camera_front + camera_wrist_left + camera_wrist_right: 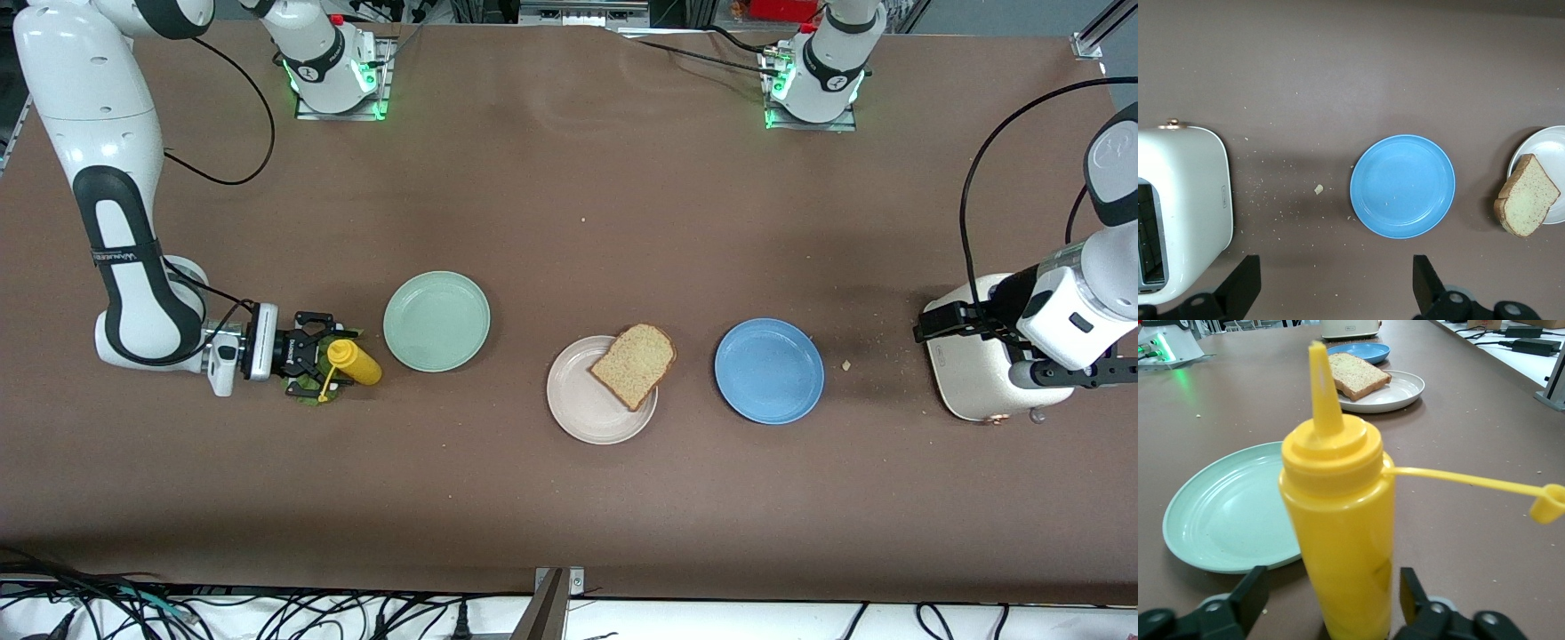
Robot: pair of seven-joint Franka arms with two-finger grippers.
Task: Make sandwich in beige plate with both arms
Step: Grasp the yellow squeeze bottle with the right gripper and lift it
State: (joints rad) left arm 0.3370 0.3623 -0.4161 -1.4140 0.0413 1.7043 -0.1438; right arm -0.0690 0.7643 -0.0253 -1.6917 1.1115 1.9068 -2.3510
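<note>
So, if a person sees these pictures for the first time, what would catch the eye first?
Probably the yellow squeeze bottle standing between the open fingers of the right claw, beside the mint-green plate toward the right arm's end of the table. Next, the single bread slice lying half over the rim of the beige plate, with a blue plate beside it. The left claw hangs open by the white toaster.

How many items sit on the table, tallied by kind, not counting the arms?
Plates: 3 (beige plate, mint-green plate, blue plate)
Bread slices: 1 (bread slice, on the beige plate's rim)
Squeeze bottles: 1 (yellow bottle)
Lettuce leaves: 1 (lettuce, under the bottle)
Toasters: 1 (white toaster)
Total: 7
</note>
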